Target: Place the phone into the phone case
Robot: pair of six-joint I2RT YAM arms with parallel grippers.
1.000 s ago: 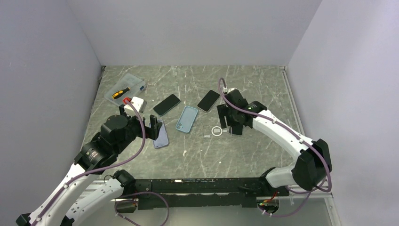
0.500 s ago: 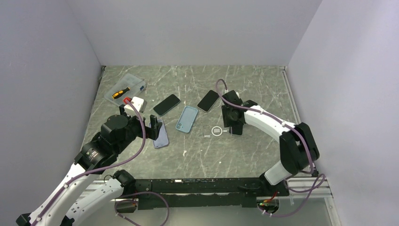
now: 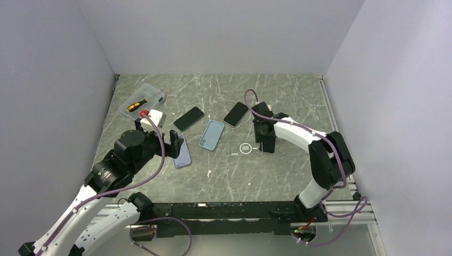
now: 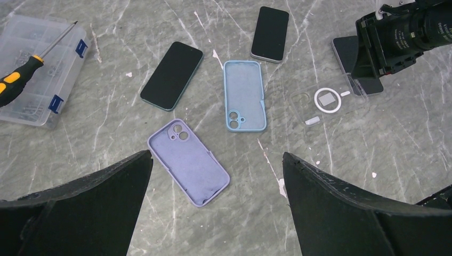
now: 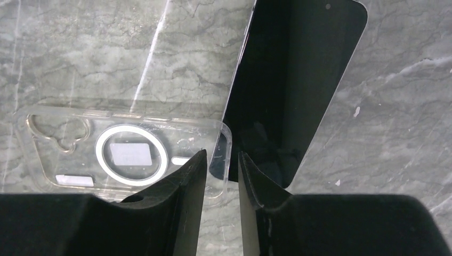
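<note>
Right gripper (image 5: 222, 154) has narrowed to a slit astride the rim of the clear plastic phone case (image 5: 176, 133); whether it grips is unclear. Flat black phone (image 5: 298, 80) lies against it, right of the surface's centre. Left gripper (image 4: 217, 154) gapes wide, empty.

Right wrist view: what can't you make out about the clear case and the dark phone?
Right wrist: whether the right gripper grips the clear case rim between its fingers; contact unclear.
Right wrist: dark phone far corner, cut off by the top edge.
Top external: the same phone, partly covered by the gripper.
</note>
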